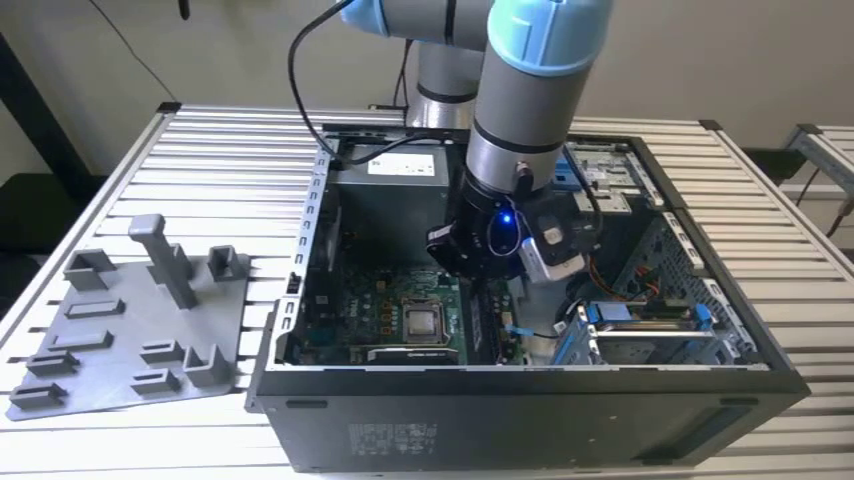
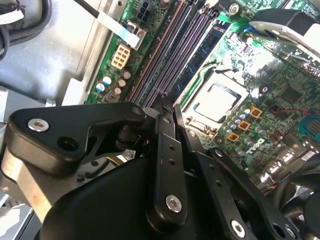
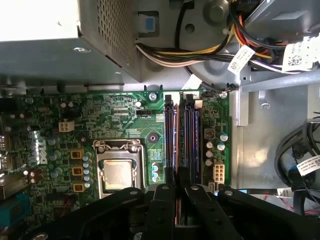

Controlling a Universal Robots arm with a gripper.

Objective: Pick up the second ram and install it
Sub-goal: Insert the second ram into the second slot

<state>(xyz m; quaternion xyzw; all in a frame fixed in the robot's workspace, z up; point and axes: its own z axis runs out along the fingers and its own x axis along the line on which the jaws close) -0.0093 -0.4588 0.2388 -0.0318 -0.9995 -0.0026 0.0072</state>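
A black multi-link tool (image 1: 487, 268) on the grey and light-blue arm is lowered into the open black computer case (image 1: 534, 368), which lies on its side on the slatted metal worktop (image 1: 227, 150) so that the green motherboard faces upward and can be reached from above. In both wrist views the tool (image 3: 179, 192) is set directly over the row of long dark memory slots (image 3: 180, 135), in line with them and just beside the square silver processor (image 3: 117, 172). Whether the tool is clamped on anything cannot be told. A dark bluish-green memory stick (image 2: 212, 45) is seated in the slot nearest the processor; whether it is the second ram cannot be told. The grey plastic fixture plate (image 1: 134, 330) beside the case carries no stick. White cable labels (image 3: 241, 59) bear print too small to be read.
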